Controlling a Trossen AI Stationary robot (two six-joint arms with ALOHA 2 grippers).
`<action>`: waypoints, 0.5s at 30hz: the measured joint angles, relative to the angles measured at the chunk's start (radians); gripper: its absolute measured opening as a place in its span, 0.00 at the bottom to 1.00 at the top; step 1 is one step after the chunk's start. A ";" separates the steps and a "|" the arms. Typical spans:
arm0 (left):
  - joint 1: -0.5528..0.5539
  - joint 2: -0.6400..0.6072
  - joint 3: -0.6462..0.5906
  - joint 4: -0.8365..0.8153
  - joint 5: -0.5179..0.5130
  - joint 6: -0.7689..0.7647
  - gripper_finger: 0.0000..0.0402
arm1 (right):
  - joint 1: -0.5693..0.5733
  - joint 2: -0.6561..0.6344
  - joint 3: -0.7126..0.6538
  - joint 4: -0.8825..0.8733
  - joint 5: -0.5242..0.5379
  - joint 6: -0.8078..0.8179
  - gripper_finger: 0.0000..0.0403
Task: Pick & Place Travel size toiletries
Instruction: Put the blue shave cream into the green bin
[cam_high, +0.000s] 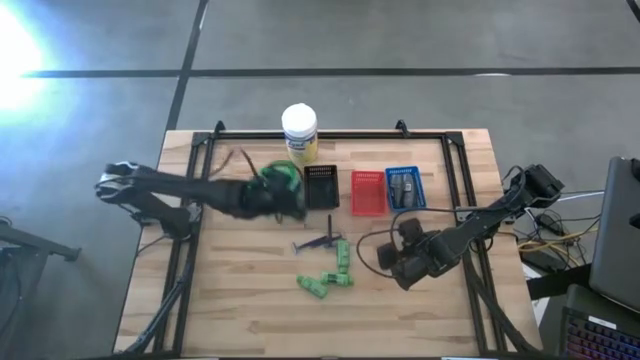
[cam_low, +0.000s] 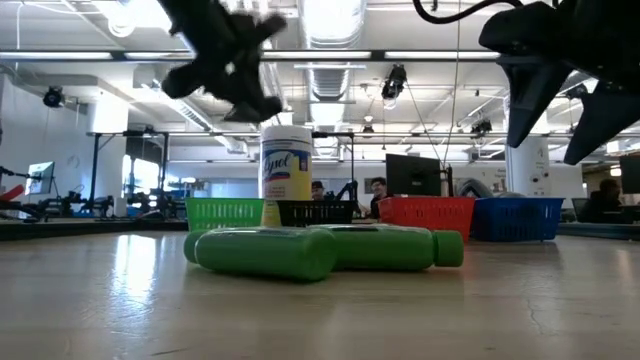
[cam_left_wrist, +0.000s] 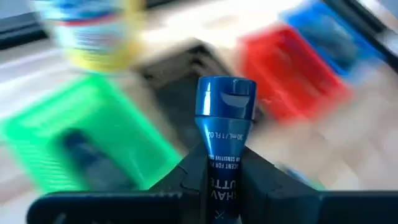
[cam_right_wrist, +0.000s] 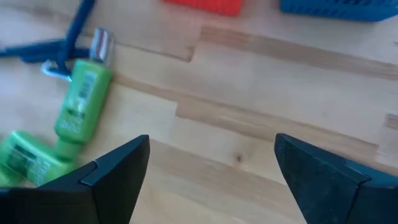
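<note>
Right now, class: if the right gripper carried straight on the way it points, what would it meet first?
The right gripper, open, points at bare tabletop first. The red basket lies beyond, though depth is unclear. The green bottles lie off to one side.

Bright overhead glare, perhaps motion-blurred.

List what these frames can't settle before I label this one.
- Green basket contents: the high view has the left gripper over it; the left wrist view is blurred.
- Blue tube label: lower part hidden between the fingers in the left wrist view.
- Blue basket contents: too small in the high view.
</note>
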 joint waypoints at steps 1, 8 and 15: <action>0.043 -0.014 -0.029 0.008 -0.006 -0.015 0.14 | 0.000 0.000 0.000 0.003 0.013 0.012 0.86; 0.306 -0.026 -0.224 0.181 0.194 -0.053 0.13 | 0.000 0.000 0.000 0.004 0.041 0.051 0.86; 0.356 0.008 -0.295 0.285 0.200 -0.131 0.18 | 0.000 0.000 0.000 0.006 0.042 0.065 0.81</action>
